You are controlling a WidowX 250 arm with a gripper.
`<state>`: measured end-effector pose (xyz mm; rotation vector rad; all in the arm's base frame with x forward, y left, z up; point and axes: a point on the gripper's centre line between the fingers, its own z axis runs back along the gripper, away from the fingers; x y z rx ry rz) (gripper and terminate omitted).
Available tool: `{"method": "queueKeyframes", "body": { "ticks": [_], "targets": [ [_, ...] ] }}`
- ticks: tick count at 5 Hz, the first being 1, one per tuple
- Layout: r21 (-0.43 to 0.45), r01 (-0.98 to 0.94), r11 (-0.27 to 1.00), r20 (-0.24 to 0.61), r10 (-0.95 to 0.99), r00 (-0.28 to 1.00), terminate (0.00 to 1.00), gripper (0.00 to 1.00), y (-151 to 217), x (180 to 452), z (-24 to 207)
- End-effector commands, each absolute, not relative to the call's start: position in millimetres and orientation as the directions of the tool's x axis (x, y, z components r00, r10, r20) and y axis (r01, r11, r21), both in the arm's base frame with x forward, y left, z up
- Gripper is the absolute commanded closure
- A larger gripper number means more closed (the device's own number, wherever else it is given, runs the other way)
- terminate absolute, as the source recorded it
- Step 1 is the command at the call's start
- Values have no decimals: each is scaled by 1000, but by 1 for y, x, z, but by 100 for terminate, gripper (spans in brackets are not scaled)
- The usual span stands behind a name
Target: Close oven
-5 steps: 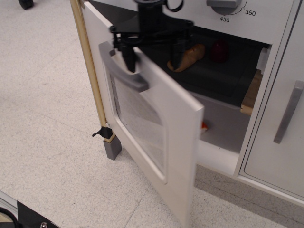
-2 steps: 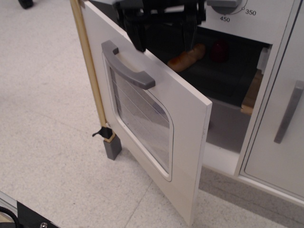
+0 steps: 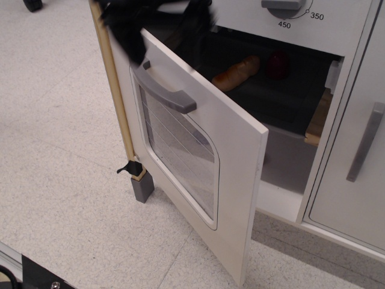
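The white toy oven (image 3: 283,114) stands with its door (image 3: 234,180) swung about halfway open, hinged on the left by the wooden post. The door has a curved grey handle (image 3: 165,91) and a rounded wire-lined window (image 3: 180,150). The temperature dial (image 3: 287,6) is at the top edge. Inside, on the dark shelf, lie a bread-like piece (image 3: 237,71) and a red object (image 3: 278,63). My gripper (image 3: 153,27) is a dark motion-blurred shape above the door's hinge-side top corner, just above the handle's left end. Its fingers cannot be made out.
The narrow white cabinet door with a straight grey bar handle (image 3: 366,141) is to the right of the oven. A wooden post (image 3: 111,84) with a grey foot (image 3: 143,188) stands at the hinge side. Speckled floor lies to the left and in front.
The door swung slightly toward the oven, then stayed still. My gripper left the door's top edge and moved up and left, now blurred.
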<state>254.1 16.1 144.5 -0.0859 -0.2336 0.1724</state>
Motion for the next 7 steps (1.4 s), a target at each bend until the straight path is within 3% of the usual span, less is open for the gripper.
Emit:
{"method": "queueKeyframes", "body": {
  "ticks": [1,3,7],
  "targets": [
    [-29,-4,1000,196,10,981,0,0,1,254,87],
    [-79,81,994,203,-64,977,0,0,-23,270,58],
    [-121,60,991,394,-8,919,0,0,-47,328,47]
  ]
}}
